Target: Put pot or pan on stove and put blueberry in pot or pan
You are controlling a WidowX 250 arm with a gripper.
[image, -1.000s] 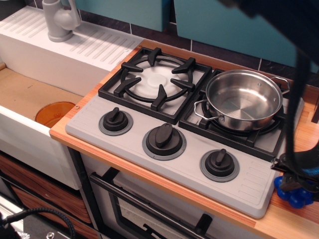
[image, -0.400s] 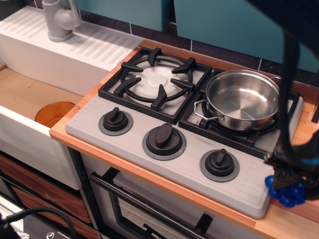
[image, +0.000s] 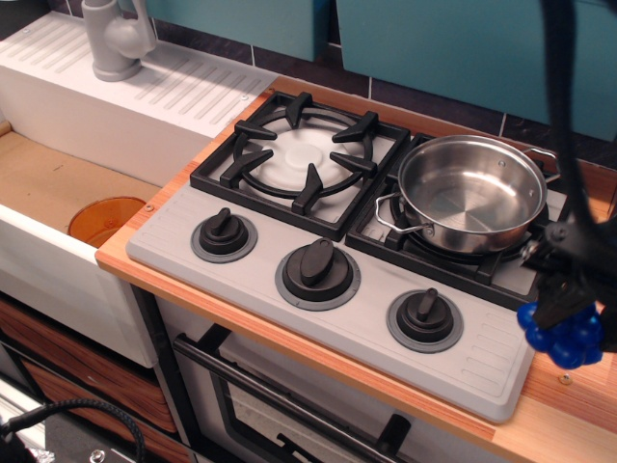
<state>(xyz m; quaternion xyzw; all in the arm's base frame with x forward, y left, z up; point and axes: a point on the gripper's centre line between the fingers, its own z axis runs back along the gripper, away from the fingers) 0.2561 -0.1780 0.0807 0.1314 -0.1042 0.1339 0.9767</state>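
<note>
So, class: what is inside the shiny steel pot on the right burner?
Nothing shows inside the shallow round stainless-steel pot: only its bare bottom and reflections. The near wall hides a strip of the bottom. The bright-blue plastic blueberry cluster is outside, held in the black gripper.

The stove (image: pixel 289 241) lies on the worktop (image: pixel 569 405) at mid-frame. The pot (image: pixel 470 193) sits on its right-hand grate (image: pixel 482 265); the left grate (image: pixel 299 159) is upper centre. Three knobs (image: pixel 316 265) line the stove's front. The blueberry (image: pixel 559 333) is at the right edge, just beside the stove's right end, below the pot.
</note>
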